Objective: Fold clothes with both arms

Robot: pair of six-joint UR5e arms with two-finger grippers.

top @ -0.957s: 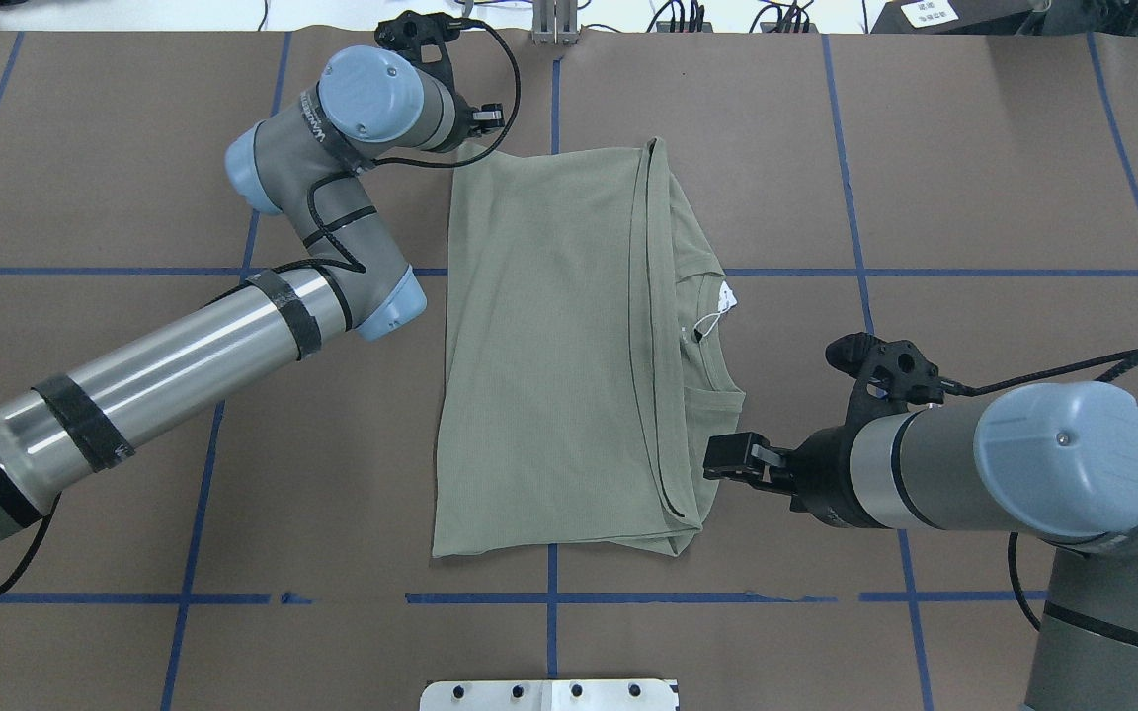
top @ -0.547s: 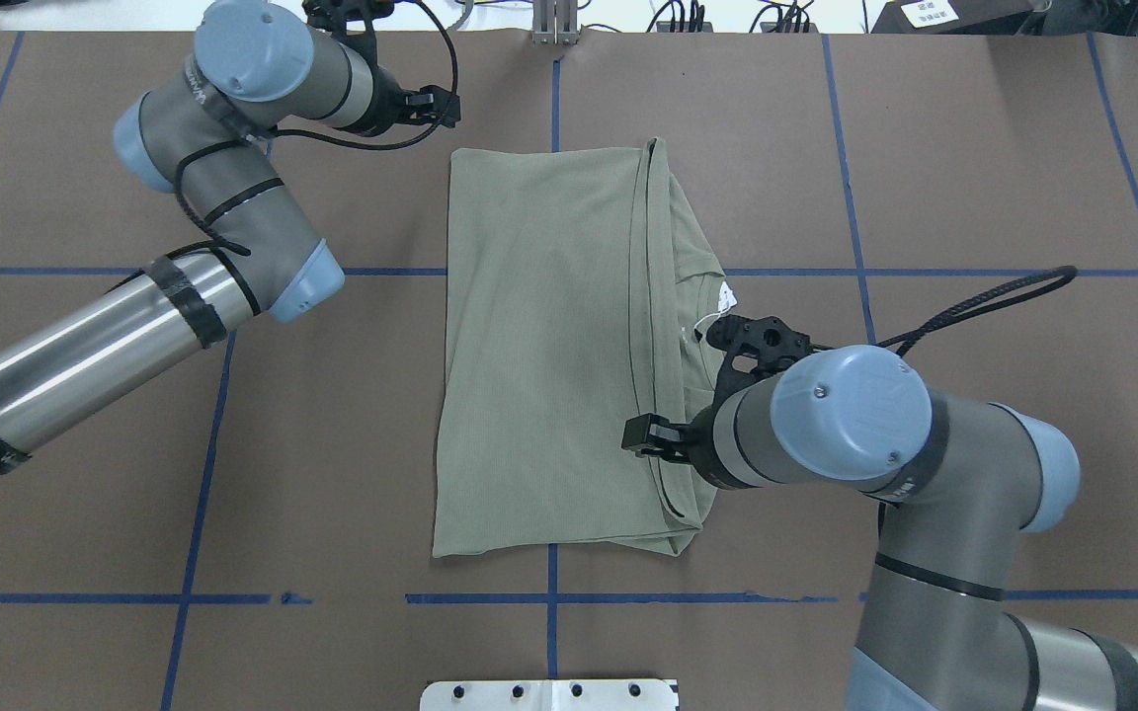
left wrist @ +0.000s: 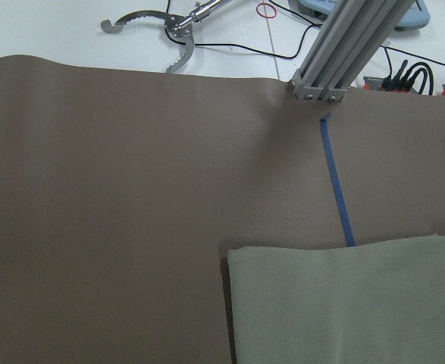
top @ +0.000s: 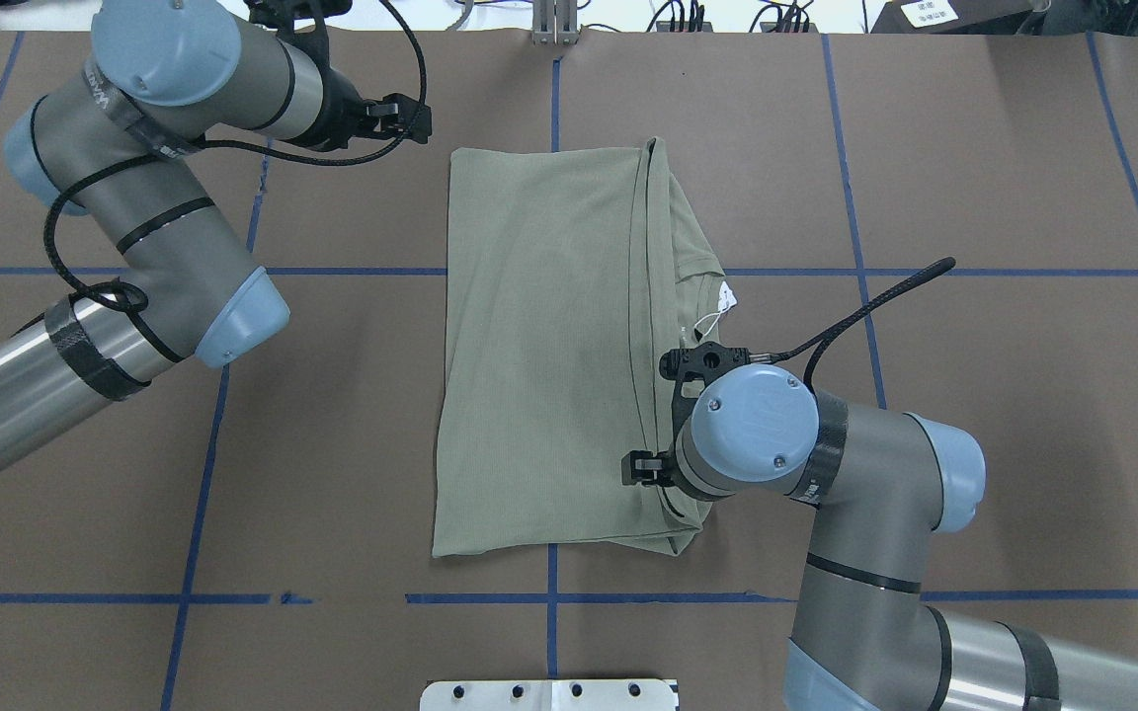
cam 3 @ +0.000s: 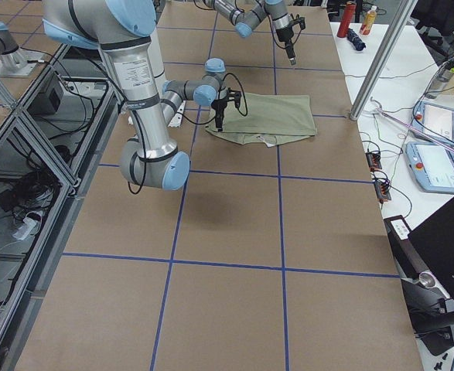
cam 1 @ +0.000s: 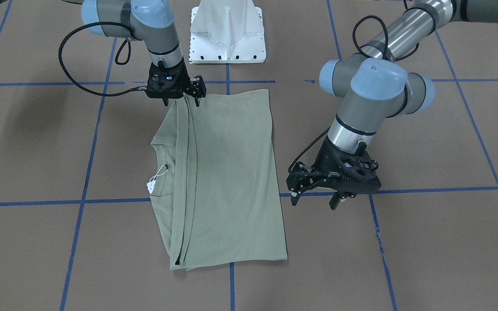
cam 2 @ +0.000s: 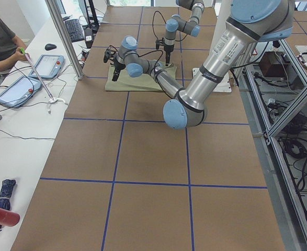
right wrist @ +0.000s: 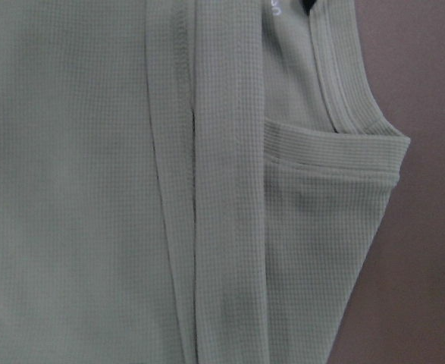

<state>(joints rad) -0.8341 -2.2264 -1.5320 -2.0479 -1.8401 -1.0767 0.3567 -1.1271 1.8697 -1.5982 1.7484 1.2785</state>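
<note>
In the middle of the brown paper-covered table (cam 1: 426, 259), marked with blue tape lines, the pale sage-green long-sleeved knit shirt (cam 1: 227, 172) lay folded lengthwise into a flat rectangle. Its round neck and the small white tag on a string (cam 1: 150, 185) showed along the doubled edge on the robot's right. The right arm's black two-finger gripper (cam 1: 181, 102) pointed down over that doubled edge near the shirt's robot-side end, with its fingers spread apart. Whether they touched the cloth could not be told. The left arm's black two-finger gripper (cam 1: 314, 199) hung over bare table beside the shirt's left edge, towards its far corner. Its fingers were spread and held nothing.
</note>
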